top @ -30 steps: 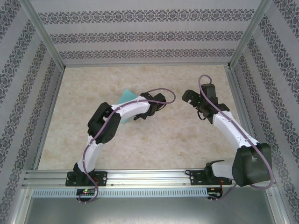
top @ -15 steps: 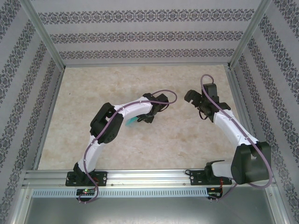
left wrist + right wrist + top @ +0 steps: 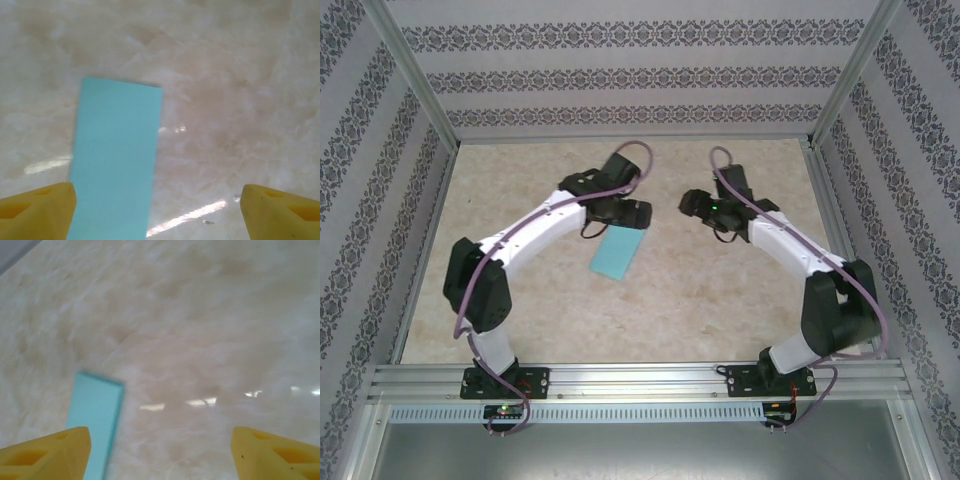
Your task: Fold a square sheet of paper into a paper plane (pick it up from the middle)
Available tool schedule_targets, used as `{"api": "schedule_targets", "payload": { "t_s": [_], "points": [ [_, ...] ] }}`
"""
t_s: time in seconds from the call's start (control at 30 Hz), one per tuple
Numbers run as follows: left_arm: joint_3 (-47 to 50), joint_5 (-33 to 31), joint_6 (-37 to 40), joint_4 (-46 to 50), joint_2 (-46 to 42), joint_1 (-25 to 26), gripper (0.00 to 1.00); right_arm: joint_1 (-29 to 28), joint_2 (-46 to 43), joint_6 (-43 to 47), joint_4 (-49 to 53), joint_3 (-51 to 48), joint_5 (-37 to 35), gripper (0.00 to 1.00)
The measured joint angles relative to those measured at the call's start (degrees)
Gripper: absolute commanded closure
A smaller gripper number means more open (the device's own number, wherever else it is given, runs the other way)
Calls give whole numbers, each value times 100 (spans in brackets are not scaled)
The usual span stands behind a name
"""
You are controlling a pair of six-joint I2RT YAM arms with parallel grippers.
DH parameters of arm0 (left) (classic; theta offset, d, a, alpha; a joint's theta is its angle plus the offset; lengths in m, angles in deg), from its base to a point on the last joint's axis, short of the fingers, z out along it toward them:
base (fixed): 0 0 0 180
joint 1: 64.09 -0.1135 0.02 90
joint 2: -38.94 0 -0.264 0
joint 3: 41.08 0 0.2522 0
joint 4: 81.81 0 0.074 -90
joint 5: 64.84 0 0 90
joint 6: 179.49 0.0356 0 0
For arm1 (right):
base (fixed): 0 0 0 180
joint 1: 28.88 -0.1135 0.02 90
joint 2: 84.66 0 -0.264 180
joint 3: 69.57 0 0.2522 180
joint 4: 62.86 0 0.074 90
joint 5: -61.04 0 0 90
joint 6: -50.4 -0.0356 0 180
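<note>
In the top view, the left arm (image 3: 510, 250) climbs from its base at the lower left of the frame, bends at a dark elbow near the left edge, and stretches up and to the right toward the middle. A purple cable (image 3: 630, 155) loops above its wrist. The left gripper (image 3: 632, 213) hangs just above centre.

Directly below it in the frame, the turquoise sheet of paper (image 3: 620, 255) lies flat on the beige marbled table (image 3: 720, 300). It shows as a narrow rectangle, tilted a little, with its upper short edge close under the gripper. Whether gripper and paper touch cannot be told from this view.

To the right of the paper, the right gripper (image 3: 692, 204) points left toward the left one, with a bare strip of table between them. The right arm (image 3: 790, 255) runs down to its base at the lower right.

In the left wrist view, the paper (image 3: 117, 155) fills the left-centre and runs off the bottom edge. The left gripper (image 3: 157, 212) has its yellow fingertips (image 3: 37, 210) in the two bottom corners, spread wide and clasping nothing, and the left tip overlaps the paper's lower left corner in the picture.

In the right wrist view, the paper (image 3: 95, 410) sits at the lower left. The right gripper (image 3: 160, 455) is likewise spread wide with its fingertips (image 3: 277, 452) apart, empty, over bare table.
</note>
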Motion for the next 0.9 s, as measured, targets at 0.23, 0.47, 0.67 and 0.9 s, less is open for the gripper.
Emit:
{"api": "schedule_targets", "payload": {
  "t_s": [0.23, 0.47, 0.67, 0.9],
  "points": [
    [1528, 476, -592, -389, -310, -1532, 16, -1408, 1683, 2, -101, 1661, 417, 59],
    [2396, 695, -1025, -511, -730, -2256, 18, -2118, 3139, 17, 166, 2957, 713, 61],
    [2688, 828, -1276, -758, -890, -2439, 18, -2208, 3818, 26, 619, 3563, 852, 61],
    [2750, 911, -1381, -850, -892, -2479, 18, -2234, 4052, 354, 1198, 3661, 1005, 60]
  ]
}}
